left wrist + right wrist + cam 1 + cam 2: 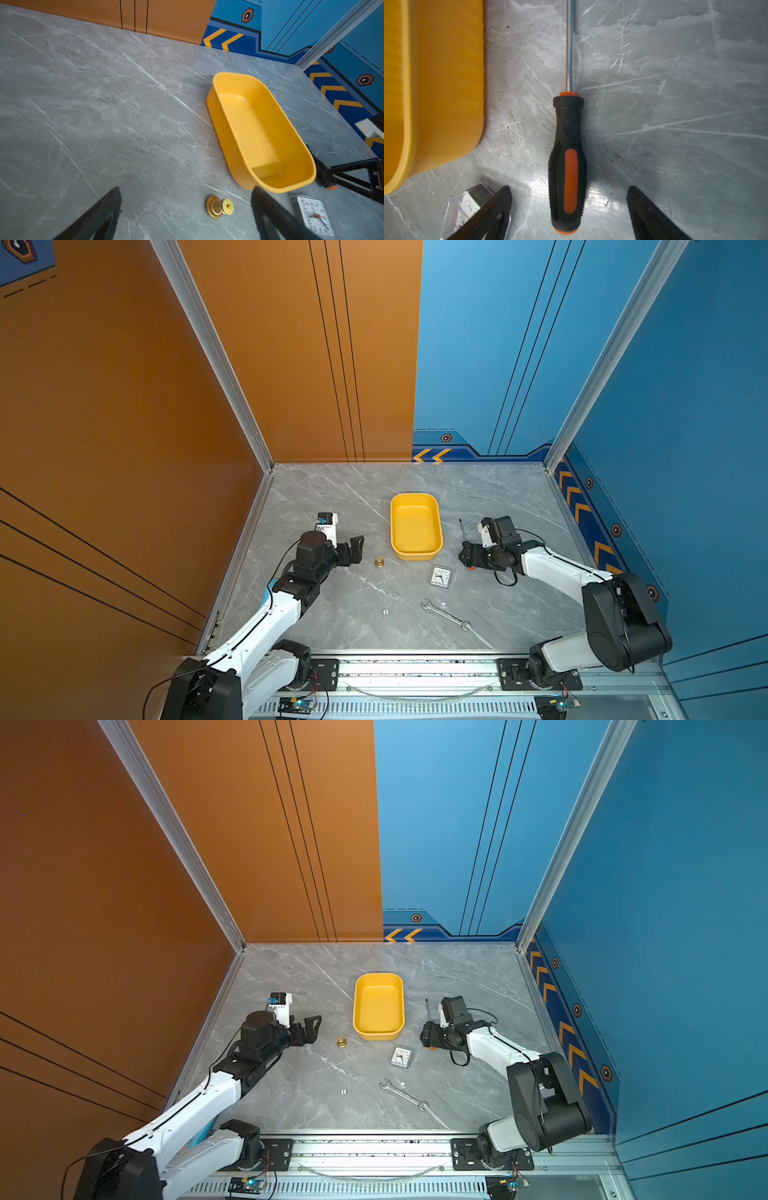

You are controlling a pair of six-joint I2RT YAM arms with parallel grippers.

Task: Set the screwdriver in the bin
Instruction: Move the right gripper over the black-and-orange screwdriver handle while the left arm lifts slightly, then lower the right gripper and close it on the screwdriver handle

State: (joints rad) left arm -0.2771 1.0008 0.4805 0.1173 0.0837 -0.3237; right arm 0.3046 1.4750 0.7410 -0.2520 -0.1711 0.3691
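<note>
1. Between the right fingers (501, 201), on the grey marble desk (675, 104), lies the screwdriver (569, 166). Its black-and-orange handle sits in the gap, and desk shows on either side of it.
2. These fingers stand apart, one on each side of the knurled rear half of the handle. Neither touches it, so nothing is clamped.
3. From the handle, the thin shaft runs straight out past the fingertips, flat on the desk.
4. Outside one of the right fingers stands the yellow bin (446, 83). Its long wall runs roughly parallel to the screwdriver, with a strip of desk between them, so the screwdriver is beside the bin and not in it.
5. A small clock (467, 205) in a clear case lies partly hidden behind that same finger, near the bin's rounded corner.
6. On the other side of the bin, the left fingers (110, 205) are also spread apart over bare desk, gripping nothing.
7. A brass knob (220, 206) stands upright on its base just ahead of the left fingers, within the width of their gap and closer to the finger on the bin's side.
8. Both top views show a silver wrench (445, 615) well behind both pairs of fingers, toward the arm bases, apart from everything else.
</note>
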